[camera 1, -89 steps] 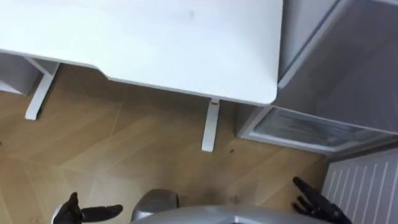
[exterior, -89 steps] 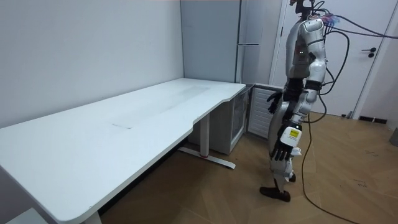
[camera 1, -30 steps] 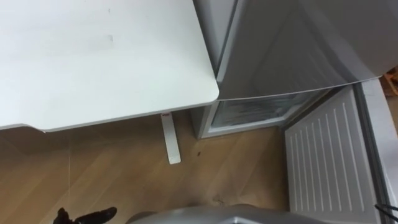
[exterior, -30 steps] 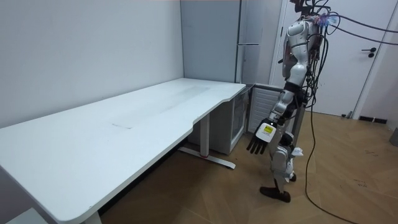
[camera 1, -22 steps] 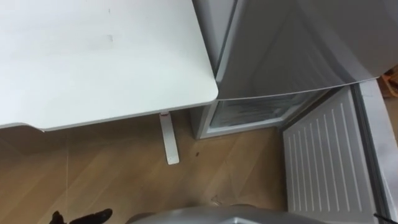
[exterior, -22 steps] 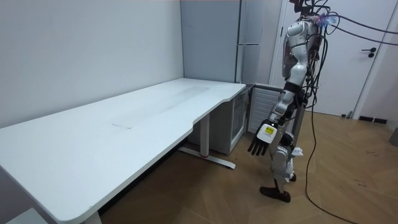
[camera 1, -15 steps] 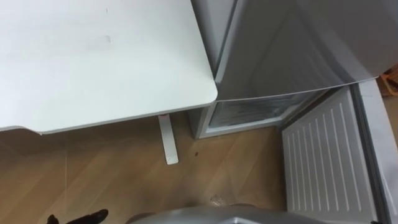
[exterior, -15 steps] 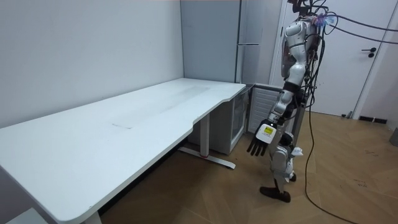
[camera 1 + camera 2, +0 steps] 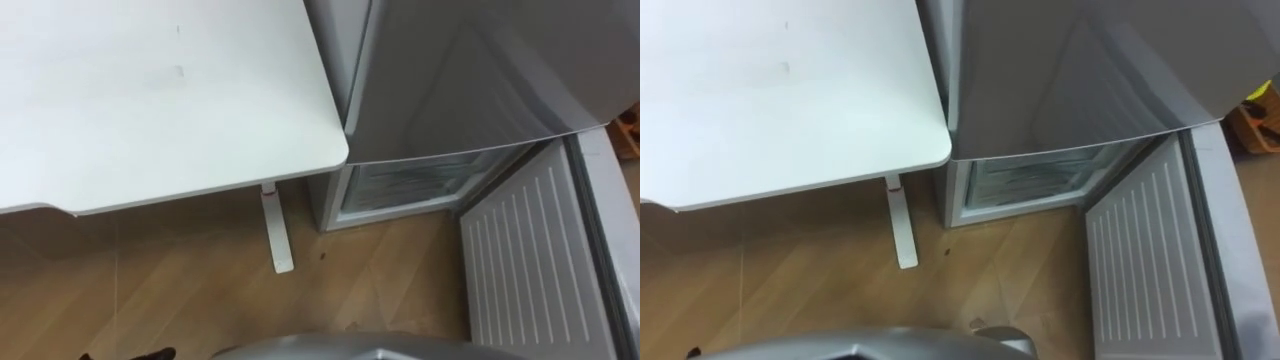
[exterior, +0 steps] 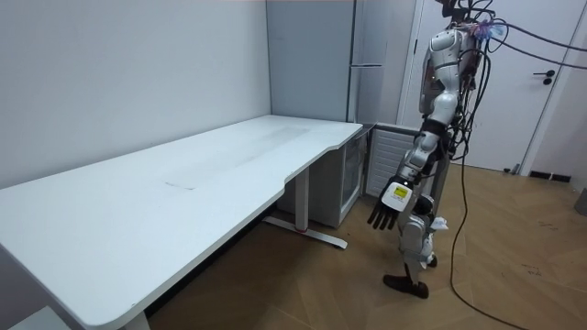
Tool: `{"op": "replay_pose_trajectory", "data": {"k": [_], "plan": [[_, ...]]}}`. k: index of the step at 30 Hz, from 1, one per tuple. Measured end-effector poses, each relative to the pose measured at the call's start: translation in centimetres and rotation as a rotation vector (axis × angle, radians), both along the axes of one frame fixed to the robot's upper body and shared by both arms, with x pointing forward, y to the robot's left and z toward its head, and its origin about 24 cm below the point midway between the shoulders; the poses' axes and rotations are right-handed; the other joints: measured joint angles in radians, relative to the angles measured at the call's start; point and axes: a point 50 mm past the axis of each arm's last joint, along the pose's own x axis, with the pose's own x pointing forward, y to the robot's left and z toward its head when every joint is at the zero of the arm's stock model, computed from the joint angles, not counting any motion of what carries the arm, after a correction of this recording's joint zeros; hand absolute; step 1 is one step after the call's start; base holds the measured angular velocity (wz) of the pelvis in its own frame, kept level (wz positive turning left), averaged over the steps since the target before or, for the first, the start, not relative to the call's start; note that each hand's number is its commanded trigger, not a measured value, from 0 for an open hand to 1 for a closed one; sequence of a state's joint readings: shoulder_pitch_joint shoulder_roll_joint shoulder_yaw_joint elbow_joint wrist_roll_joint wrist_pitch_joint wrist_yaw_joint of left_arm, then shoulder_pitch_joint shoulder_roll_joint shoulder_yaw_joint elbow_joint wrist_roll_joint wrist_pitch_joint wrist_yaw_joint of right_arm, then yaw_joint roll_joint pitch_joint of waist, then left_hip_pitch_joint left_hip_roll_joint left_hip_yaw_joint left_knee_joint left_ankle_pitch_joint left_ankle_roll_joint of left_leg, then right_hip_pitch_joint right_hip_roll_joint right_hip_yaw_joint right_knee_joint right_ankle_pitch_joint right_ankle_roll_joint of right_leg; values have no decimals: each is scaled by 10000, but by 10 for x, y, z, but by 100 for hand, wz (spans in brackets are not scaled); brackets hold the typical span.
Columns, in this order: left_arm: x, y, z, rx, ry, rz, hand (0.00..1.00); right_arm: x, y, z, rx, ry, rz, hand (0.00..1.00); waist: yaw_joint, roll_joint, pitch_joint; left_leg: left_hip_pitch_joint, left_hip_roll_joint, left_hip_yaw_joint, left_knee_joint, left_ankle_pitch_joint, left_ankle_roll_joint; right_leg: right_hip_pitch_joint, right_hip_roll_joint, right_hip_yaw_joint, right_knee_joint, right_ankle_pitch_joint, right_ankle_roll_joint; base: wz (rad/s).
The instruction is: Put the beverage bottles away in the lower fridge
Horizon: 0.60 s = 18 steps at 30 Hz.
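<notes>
Room view gives you the layout: the robot stands on the wooden floor [image 10: 514, 275] at the far end of a long white bench [image 10: 183, 183], facing the tall grey fridge [image 10: 367, 55] that sits in the corner beyond the bench, with a pale wall [image 10: 119, 73] running along the bench's far side and a white room door [image 10: 550, 92] at the room view's right. The bench top is plain and flat, with a curved cut in its near edge. Your left hand [image 10: 389, 203] hangs low beside the robot's thigh, on the side nearer the bench, its fingers loose and pointing down with nothing in them; in the left eye view just its dark fingertips poke in at the bottom edge. From the head camera you look down on the bench's rounded corner, its white leg [image 9: 277, 235] planted on the floor, and the fridge just beside it. The lower fridge compartment [image 9: 415, 185] stands open, its ribbed white door [image 9: 520, 260] swung out toward you and cut off by the bottom and right edges of the view. The fridge's upper part overhangs the opening, so you see no more than a strip of pale, translucent fronts inside, and what lies behind them is too dim to make out. You cannot tell from these views where the drinks are. Something orange [image 9: 1260, 115] at the right edge of the right eye view is too cropped to identify.
</notes>
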State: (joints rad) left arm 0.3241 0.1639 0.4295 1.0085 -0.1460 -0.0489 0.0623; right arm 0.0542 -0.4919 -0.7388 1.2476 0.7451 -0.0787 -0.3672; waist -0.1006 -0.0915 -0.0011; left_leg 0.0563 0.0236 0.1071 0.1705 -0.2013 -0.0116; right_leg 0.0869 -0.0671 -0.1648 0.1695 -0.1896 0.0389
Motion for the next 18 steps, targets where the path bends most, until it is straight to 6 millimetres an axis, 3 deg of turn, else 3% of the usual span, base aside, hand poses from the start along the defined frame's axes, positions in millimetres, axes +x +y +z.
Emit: {"op": "replay_pose_trajectory", "data": {"k": [4,11,18], "plan": [[-2,0,-1,-129,36,-8,0,-4,3,-4,430,-1202,-486,0,108,-10,11,49,-4,12,10,0,0,-12,-1,5,-29,-1,1,0],[0,-3,-2,-451,-51,-322,0,7,8,-9,775,-3233,-508,0,238,3,22,43,-6,11,-16,-3,-4,-38,-2,-10,-37,-1,2,0],[0,-5,-2,-513,-56,-323,0,27,9,-7,856,-4080,843,0,405,23,43,54,-4,21,-38,-3,-4,-53,2,12,-16,-1,2,0]]}}
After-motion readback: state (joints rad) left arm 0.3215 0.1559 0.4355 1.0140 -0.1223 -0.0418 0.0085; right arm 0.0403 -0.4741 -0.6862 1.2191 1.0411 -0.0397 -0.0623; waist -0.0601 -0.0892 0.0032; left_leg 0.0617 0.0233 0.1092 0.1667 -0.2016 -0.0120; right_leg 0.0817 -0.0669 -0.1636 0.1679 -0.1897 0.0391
